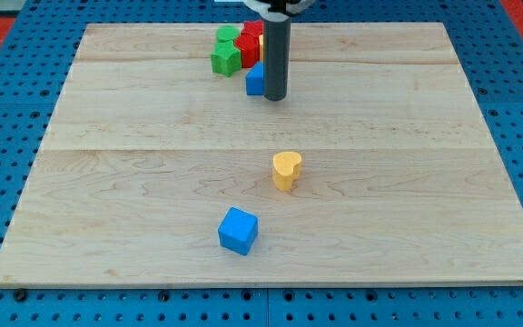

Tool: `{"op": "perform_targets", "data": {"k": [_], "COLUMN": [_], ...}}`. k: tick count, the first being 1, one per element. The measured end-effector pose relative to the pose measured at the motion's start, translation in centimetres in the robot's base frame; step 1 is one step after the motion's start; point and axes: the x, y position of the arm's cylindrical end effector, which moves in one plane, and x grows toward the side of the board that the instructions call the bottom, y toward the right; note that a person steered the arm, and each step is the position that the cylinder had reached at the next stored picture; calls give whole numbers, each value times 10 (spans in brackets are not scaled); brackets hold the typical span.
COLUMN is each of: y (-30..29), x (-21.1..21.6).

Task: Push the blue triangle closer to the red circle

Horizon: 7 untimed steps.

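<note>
My tip [275, 96] rests on the wooden board near the view's top centre. A blue block [255, 80], likely the blue triangle, sits right against the rod's left side, partly hidden by it. Just above it is a red block [251, 45], with a yellow block between it and the rod. Two green blocks [226, 52] sit together to the left of the red one.
A yellow heart-shaped block [286, 170] stands at the board's centre. A blue cube [238, 230] lies below it toward the view's bottom. The board [107, 182] lies on a blue pegboard surface.
</note>
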Motion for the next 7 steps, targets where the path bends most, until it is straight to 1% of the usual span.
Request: {"op": "perform_targets", "data": {"k": [1,2,4,5,6,7], "y": [-8,-12,-57,-60,-34,9], "x": [-20,-11,-17,-18,20,66]}}
